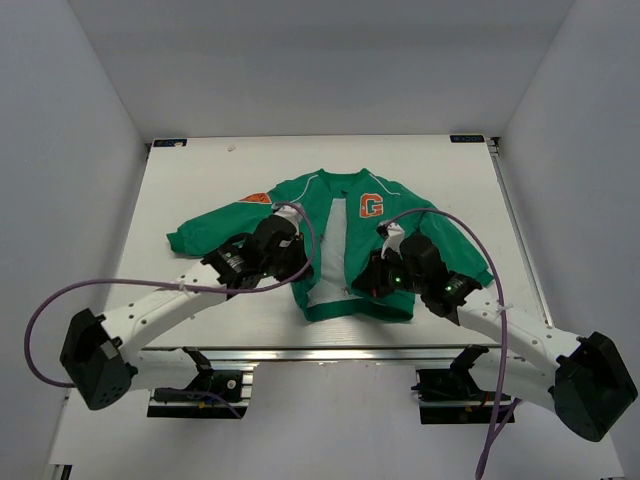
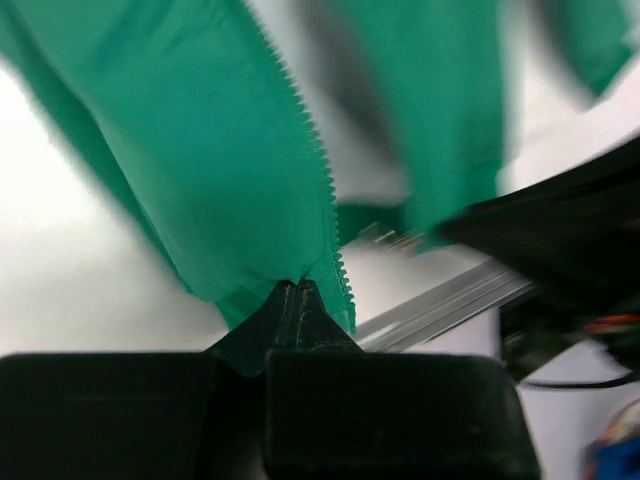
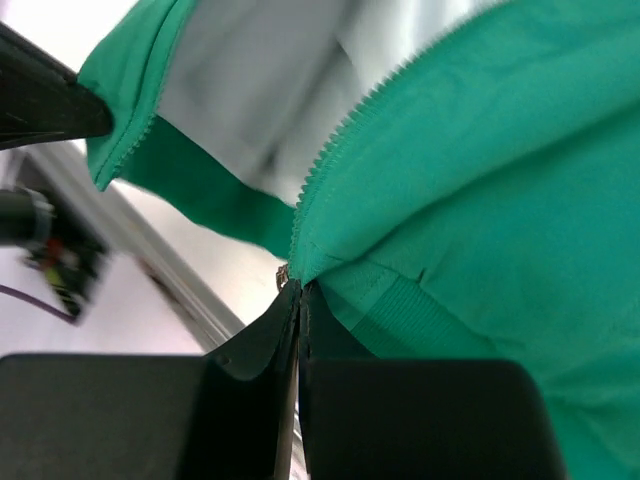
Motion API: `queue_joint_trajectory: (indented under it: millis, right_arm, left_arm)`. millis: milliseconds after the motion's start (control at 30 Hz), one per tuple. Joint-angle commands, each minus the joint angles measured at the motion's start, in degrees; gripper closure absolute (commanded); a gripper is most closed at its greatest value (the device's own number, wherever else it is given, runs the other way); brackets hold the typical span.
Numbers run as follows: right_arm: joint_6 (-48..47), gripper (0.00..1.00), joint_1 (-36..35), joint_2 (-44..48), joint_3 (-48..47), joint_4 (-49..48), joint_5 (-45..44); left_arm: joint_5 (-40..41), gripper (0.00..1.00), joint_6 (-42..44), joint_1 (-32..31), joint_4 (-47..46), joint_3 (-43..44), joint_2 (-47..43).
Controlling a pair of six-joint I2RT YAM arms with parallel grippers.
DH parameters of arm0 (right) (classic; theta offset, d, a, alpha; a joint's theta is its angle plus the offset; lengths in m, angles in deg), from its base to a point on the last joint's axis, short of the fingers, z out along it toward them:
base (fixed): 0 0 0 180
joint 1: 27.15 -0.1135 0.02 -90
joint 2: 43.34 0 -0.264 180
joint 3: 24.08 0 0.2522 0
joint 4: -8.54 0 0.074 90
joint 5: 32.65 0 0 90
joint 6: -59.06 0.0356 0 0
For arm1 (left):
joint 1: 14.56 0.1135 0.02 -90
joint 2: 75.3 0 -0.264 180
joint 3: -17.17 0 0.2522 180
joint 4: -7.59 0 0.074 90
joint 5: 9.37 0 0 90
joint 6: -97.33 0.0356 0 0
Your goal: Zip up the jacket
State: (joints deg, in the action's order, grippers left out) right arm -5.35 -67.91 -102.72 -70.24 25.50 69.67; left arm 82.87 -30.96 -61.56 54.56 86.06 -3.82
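Observation:
The green jacket [image 1: 300, 195] lies flat on the white table, collar away from me, with an orange "G" [image 1: 371, 206] and an orange sleeve patch [image 1: 255, 198]. Its front is open and shows pale grey lining [image 1: 328, 250]. My left gripper [image 1: 297, 270] is shut on the bottom corner of one front panel [image 2: 240, 180], next to the zipper teeth [image 2: 318, 170]. My right gripper [image 1: 368, 281] is shut on the bottom corner of the other panel [image 3: 480, 200], where a small metal zipper end [image 3: 283, 272] shows beside the fingertips. Both corners are lifted well above the table.
The table's near edge has an aluminium rail [image 1: 330, 352], also visible in the left wrist view [image 2: 440, 305]. The right arm [image 2: 560, 230] shows dark at the right of the left wrist view. Purple cables [image 1: 40, 310] loop from both arms. White walls enclose the table.

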Motion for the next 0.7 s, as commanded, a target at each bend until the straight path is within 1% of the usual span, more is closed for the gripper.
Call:
queue_joint_trajectory:
  millis: [0,133,233,367,567,667]
  right_arm:
    - [5.1,1.00,0.1,1.2,1.8,-20.5,4.8]
    - [7.8,1.00,0.1,2.0,3.8,-30.3,5.1]
    - [9.0,1.00,0.1,3.3,6.1,-35.7,3.7]
    - [8.3,1.00,0.1,4.4,7.9,-39.0,1.6]
    - [7.3,1.00,0.1,3.4,8.8,-42.2,1.2]
    - [7.1,1.00,0.1,2.4,7.7,-41.9,0.6]
  left_arm:
    - [1.4,1.00,-3.4,-0.1,-14.5,-2.6,-5.7]
    - [3.3,1.00,-4.4,-0.1,-23.3,-6.6,-9.0]
    - [6.1,1.00,-4.6,-0.1,-24.9,-6.6,-9.3]
    - [8.7,1.00,-5.1,-0.1,-25.1,-6.4,-8.5]
    - [7.8,1.00,-3.8,-0.1,-27.0,-6.4,-6.6]
    - [7.9,1.00,-2.7,-0.1,-27.1,-6.6,-6.3]
